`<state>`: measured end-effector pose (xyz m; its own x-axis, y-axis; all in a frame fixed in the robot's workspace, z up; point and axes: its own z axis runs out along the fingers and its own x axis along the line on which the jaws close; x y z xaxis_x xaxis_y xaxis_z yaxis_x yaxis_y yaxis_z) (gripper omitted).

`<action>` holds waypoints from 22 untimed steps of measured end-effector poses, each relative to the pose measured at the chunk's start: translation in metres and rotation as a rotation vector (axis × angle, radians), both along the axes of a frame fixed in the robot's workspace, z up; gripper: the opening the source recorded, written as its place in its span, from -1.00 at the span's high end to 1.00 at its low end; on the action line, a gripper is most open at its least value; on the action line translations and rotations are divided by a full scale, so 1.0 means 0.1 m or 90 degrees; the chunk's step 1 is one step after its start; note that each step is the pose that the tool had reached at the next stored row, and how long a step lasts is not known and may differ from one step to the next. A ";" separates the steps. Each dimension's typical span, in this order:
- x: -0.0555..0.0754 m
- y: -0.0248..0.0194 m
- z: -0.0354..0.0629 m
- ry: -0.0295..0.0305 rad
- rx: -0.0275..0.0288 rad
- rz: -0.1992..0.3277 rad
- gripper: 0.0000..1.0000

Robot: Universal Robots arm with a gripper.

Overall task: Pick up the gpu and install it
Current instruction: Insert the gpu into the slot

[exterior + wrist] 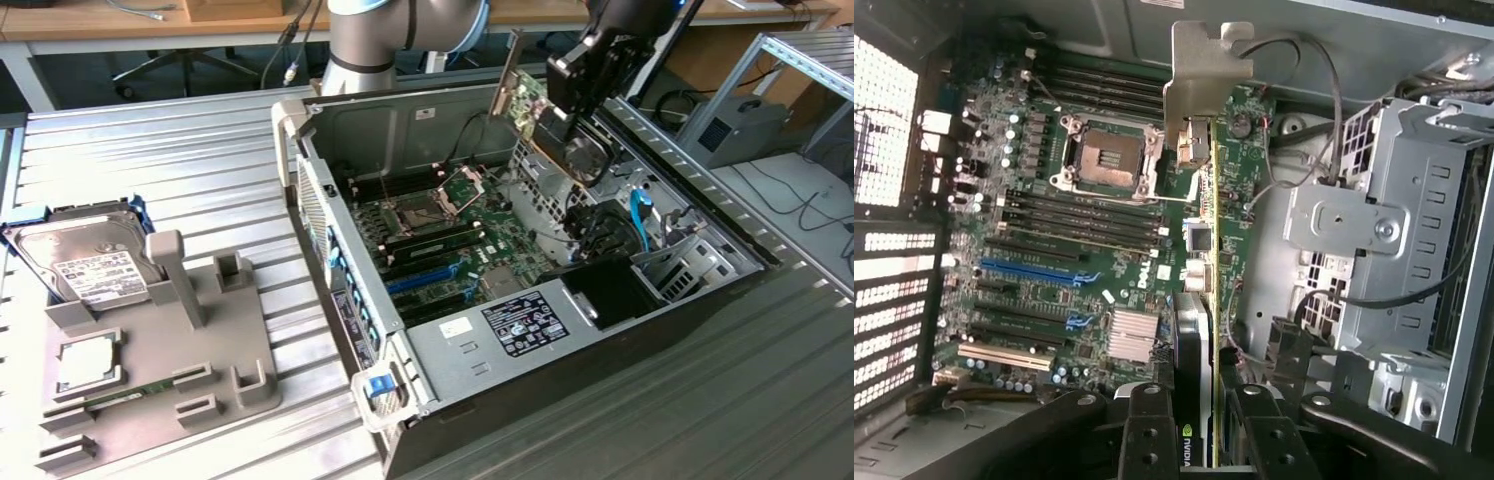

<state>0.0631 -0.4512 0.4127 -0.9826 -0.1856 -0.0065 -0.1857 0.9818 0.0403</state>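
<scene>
The gpu (547, 115) hangs tilted above the open computer case (441, 330), its silver bracket (509, 70) pointing up and away. My gripper (574, 105) is shut on the card's far end. In the wrist view I look along the gpu (1199, 250) edge-on, with its bracket (1204, 70) at the far end and my gripper (1199, 435) clamped on the near end, one black finger (1144, 430) on each side. Below the card lies the green motherboard (1054, 230) with its blue slots (1039, 270). The card sits above the board, apart from the slots.
A grey fixture tray (160, 350) at the exterior view's left holds a silver hard drive (80, 262), a processor chip (87, 365) and a green memory stick (120, 395). A metal drive cage (1374, 220) and loose cables (1304, 90) stand close beside the card inside the case.
</scene>
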 end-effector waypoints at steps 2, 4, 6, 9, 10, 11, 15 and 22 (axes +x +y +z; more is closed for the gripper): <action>0.00 0.000 0.000 0.0000 -0.0001 0.011 0.47; 0.00 0.002 0.000 0.0000 -0.0002 0.028 0.47; 0.00 0.003 0.000 0.0000 -0.0005 0.046 0.47; 0.00 0.005 0.000 0.0000 -0.0011 0.074 0.47; 0.00 0.005 0.000 0.0000 -0.0012 0.083 0.47; 0.00 0.006 0.000 0.0000 -0.0013 0.089 0.47; 0.00 0.006 0.000 0.0000 -0.0013 0.113 0.47; 0.00 0.010 0.000 -0.0001 -0.0016 0.179 0.47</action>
<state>0.0631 -0.4502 0.4126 -0.8927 -0.4506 -0.0058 -0.4505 0.8920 0.0379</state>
